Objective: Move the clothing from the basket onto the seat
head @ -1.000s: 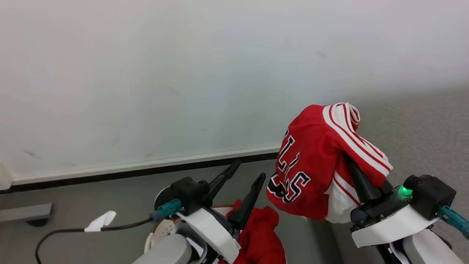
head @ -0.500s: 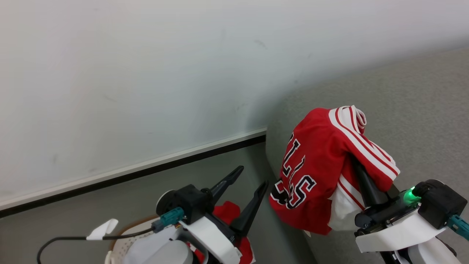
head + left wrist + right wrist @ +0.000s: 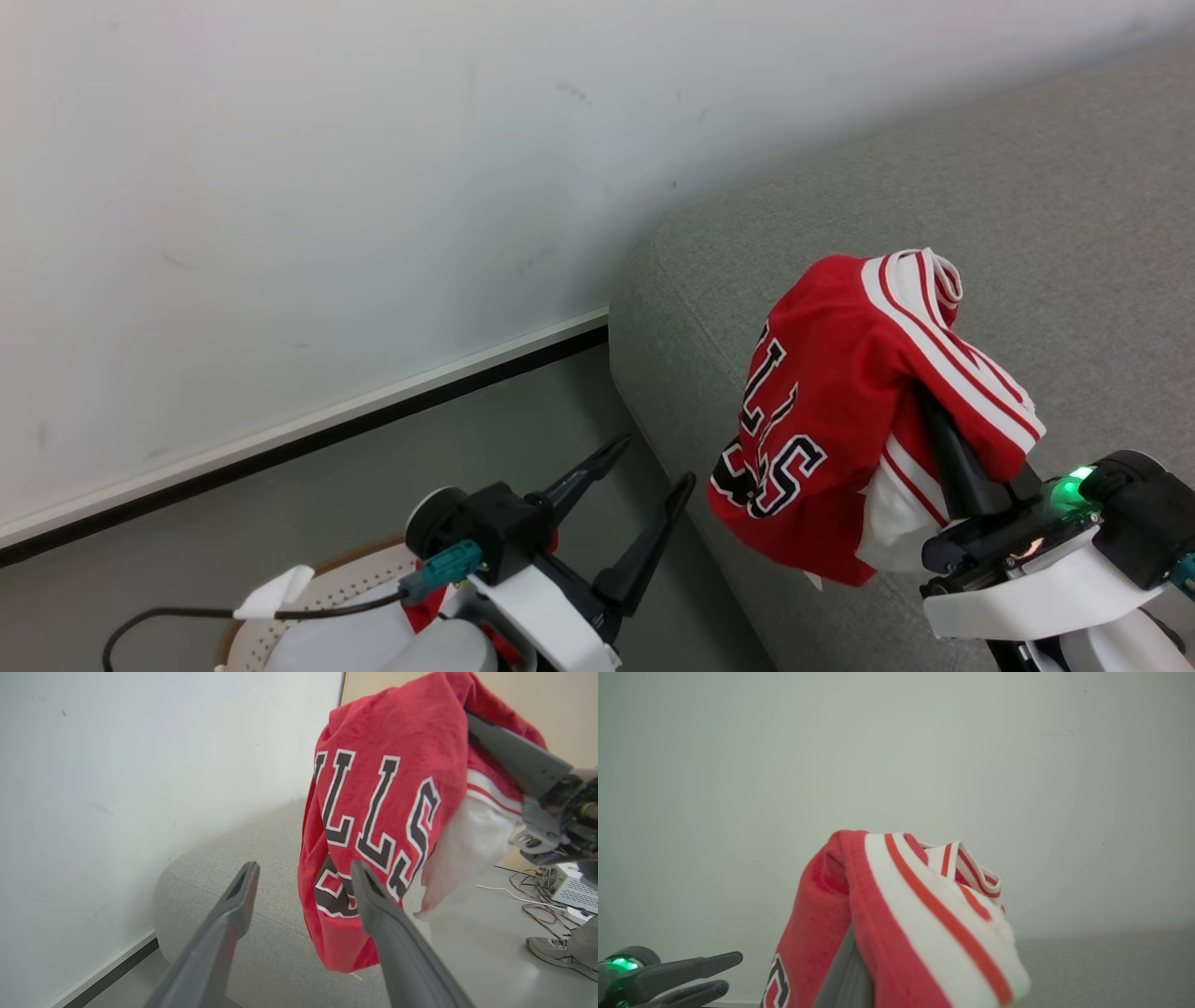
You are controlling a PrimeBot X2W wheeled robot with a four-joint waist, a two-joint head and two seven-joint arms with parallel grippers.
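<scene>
In the head view the right end effector point(image 3: 952, 457) stands at the lower right with its two fingers drawn together and their tips buried in the lettered red garment point(image 3: 831, 392). The garment hangs from them in a bunch in front of the near end of the grey seat point(image 3: 1027, 187), its white stripe trim uppermost. At the lower middle the left end effector point(image 3: 653, 462) is spread wide and holds nothing, its fingers pointing up over the grey floor point(image 3: 448, 439). Below it sits the basket point(image 3: 341, 583), where a scrap of the other red garment point(image 3: 425, 607) shows beside the forearm. In the left wrist view the left end effector point(image 3: 303, 865) gapes with nothing in it. Beyond it, the lettered red garment point(image 3: 387, 788) dangles above the seat point(image 3: 261, 858), and whether its hem touches the cushion I cannot tell. A person's shoe point(image 3: 556, 954) rests on the floor at the right. In the right wrist view the lettered red garment point(image 3: 901, 914) drapes over a grey finger point(image 3: 847, 975), and the left end effector point(image 3: 728, 973) shows at the lower left.
</scene>
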